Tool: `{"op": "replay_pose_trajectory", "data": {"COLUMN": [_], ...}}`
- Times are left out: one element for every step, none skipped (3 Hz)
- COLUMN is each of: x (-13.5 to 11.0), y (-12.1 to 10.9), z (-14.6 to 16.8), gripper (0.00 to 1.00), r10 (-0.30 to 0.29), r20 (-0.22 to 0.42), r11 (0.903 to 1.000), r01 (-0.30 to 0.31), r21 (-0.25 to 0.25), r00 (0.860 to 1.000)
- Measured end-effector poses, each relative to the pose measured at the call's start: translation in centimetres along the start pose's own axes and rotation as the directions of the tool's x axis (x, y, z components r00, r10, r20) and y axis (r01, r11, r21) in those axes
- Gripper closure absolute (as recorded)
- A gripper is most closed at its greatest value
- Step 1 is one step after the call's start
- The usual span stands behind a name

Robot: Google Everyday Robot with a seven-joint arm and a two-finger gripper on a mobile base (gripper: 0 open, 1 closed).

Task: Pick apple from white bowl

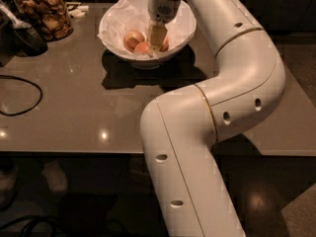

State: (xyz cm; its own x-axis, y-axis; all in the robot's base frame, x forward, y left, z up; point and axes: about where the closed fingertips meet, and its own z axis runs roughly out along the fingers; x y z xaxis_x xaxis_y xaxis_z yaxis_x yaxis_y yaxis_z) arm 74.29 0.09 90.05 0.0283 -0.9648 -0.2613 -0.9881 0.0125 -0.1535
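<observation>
The white bowl (pixel 111 21), lined with crumpled white paper, stands at the far middle of the table. Three small apples lie in it. A pale one (pixel 132 39) is at the left and an orange-pink one (pixel 141 48) at the front. The reddest apple (pixel 165 44) shows only partly, just right of the gripper. My gripper (pixel 156 39) reaches straight down into the bowl among the apples, between the front one and the red one. I cannot tell whether it holds anything.
A glass jar of brown snacks (pixel 45 15) stands at the far left, with a dark object (pixel 22 36) beside it. A black cable (pixel 19 95) loops on the table's left. My white arm (pixel 232 98) bends over the table's right half and front edge.
</observation>
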Motion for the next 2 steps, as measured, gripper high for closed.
{"op": "replay_pose_trajectory", "data": {"x": [0.08, 0.11], "y": [0.08, 0.15], "z": [0.51, 0.79], "gripper": [0.41, 0.41], "r10": [-0.001, -0.001], "r20": [-0.003, -0.007], "r11": [0.9999, 0.9998], "r01": [0.001, 0.001], "r21": [-0.011, -0.019], "r00": [1.0, 1.0]}}
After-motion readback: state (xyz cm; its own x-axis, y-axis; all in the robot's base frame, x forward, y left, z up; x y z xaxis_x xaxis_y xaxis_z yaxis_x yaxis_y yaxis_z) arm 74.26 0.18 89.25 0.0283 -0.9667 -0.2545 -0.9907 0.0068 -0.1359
